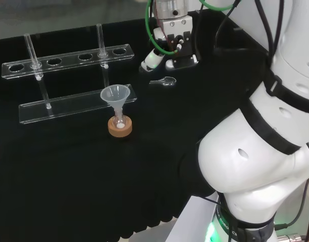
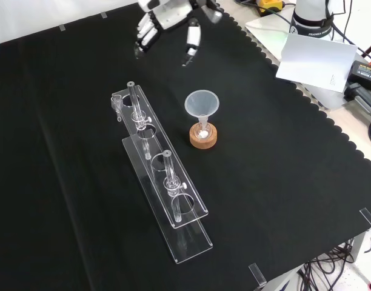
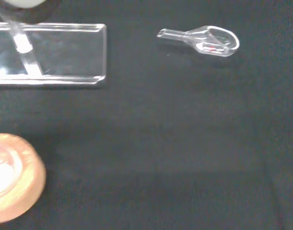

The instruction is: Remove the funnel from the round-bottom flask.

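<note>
Even overhead light is falling on the black cloth [image 2: 64, 182], no hard shadows.
Glare is glinting off the clear rack [image 2: 167, 200]; the cork ring [image 3: 12, 179] is blurring close-up.

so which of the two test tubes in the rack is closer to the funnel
In the head view, the right-hand test tube, standing almost directly behind the funnel. The other test tube stands toward the rack's left end, well off to the side.

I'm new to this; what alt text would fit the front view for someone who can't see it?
A clear funnel sits in a flask on a cork ring on black cloth. The hand hovers beyond, fingers relaxed; a clear tube rack lies left.
</note>
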Motion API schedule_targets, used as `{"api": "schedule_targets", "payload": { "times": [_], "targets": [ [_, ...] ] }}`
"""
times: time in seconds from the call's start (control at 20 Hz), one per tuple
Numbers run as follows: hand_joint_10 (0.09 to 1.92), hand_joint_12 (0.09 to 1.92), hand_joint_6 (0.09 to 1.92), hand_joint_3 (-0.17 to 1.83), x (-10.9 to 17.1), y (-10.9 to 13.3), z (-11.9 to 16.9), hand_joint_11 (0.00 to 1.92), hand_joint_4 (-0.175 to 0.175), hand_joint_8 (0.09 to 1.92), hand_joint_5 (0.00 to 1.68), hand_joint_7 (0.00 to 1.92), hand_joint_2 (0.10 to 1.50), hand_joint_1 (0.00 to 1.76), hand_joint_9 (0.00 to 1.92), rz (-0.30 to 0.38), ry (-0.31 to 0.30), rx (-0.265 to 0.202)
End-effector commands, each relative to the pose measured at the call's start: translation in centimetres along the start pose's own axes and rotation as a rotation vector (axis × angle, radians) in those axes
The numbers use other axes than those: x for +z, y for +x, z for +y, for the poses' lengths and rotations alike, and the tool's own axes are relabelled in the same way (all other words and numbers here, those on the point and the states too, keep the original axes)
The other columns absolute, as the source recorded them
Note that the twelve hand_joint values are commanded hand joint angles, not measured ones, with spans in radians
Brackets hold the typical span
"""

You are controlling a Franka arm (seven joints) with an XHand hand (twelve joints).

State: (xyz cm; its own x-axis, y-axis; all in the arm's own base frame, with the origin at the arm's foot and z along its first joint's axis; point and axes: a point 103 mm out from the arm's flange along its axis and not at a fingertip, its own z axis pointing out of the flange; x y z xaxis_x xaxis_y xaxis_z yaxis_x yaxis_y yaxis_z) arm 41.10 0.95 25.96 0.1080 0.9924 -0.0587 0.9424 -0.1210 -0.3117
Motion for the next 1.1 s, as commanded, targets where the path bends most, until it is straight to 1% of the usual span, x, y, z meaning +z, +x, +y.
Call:
{"api": "schedule_targets", "payload": {
  "times": [0.05,0.25,0.35,0.6,0.8,0.95,1.1],
  "targets": [
    [0.63,1.35,0.09,0.43,0.5,4.6,-5.3,0.42,-0.03,0.67,0.37,0.26,0.62,0.62,0.5,-0.018,0.049,-0.049],
    [0.64,1.37,0.09,0.41,0.2,5.7,-6.3,0.41,-0.03,0.67,0.36,0.23,0.62,0.6,0.48,-0.016,0.052,-0.089],
    [0.66,1.37,0.09,0.39,0.2,6.5,-6.5,0.42,-0.028,0.67,0.35,0.22,0.62,0.59,0.46,-0.016,0.069,-0.112],
    [0.73,1.39,0.09,0.32,0.0,8.4,-6.2,0.41,-0.024,0.67,0.28,0.14,0.63,0.56,0.36,-0.039,0.117,-0.145],
    [0.78,1.41,0.09,0.26,0.0,9.5,-5.5,0.39,-0.027,0.67,0.2,0.05,0.63,0.52,0.28,-0.049,0.167,-0.158],
    [0.81,1.43,0.09,0.23,0.2,10.2,-4.9,0.37,-0.025,0.59,0.15,0.01,0.64,0.51,0.2,-0.065,0.179,-0.166],
    [0.84,1.44,0.09,0.2,0.6,10.7,-4.3,0.35,-0.024,0.53,0.13,0.0,0.65,0.51,0.16,-0.068,0.188,-0.176]
  ]
}}
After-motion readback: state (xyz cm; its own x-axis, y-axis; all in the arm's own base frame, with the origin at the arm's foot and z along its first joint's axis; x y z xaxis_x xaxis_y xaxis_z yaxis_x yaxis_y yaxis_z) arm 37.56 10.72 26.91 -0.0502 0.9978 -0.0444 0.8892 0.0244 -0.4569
